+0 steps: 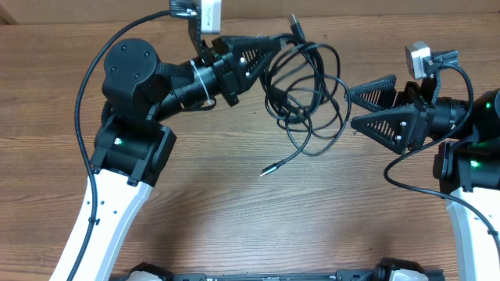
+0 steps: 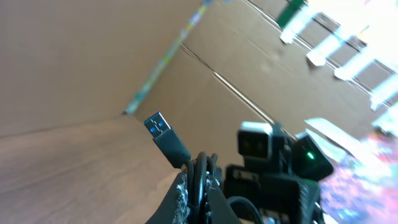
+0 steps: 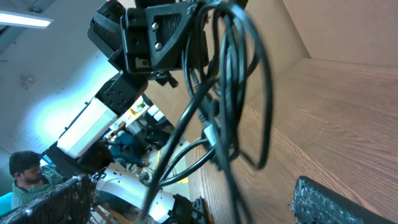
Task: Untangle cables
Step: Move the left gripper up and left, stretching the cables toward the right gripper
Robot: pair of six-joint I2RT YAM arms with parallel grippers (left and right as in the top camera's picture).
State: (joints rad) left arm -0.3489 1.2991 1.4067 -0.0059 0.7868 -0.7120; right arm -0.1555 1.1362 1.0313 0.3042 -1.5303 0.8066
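The cables (image 1: 308,94) form a loose black tangle of loops at the middle back of the table. A USB plug (image 1: 295,23) sticks up at the top, and a silver-tipped plug (image 1: 269,169) trails toward the front. My left gripper (image 1: 273,48) is shut on several strands at the tangle's upper left. In the left wrist view those strands run between the fingers (image 2: 180,199), with the blue-tongued USB plug (image 2: 158,127) just beyond. My right gripper (image 1: 351,109) stands open at the tangle's right edge, holding nothing. In the right wrist view the cables (image 3: 230,93) hang ahead of the wide-apart pads (image 3: 336,202).
A cardboard wall (image 2: 74,56) stands along the table's back edge. The thick cables of the arms (image 1: 82,101) loop beside each arm. Bare wooden tabletop (image 1: 234,218) lies in front of the tangle.
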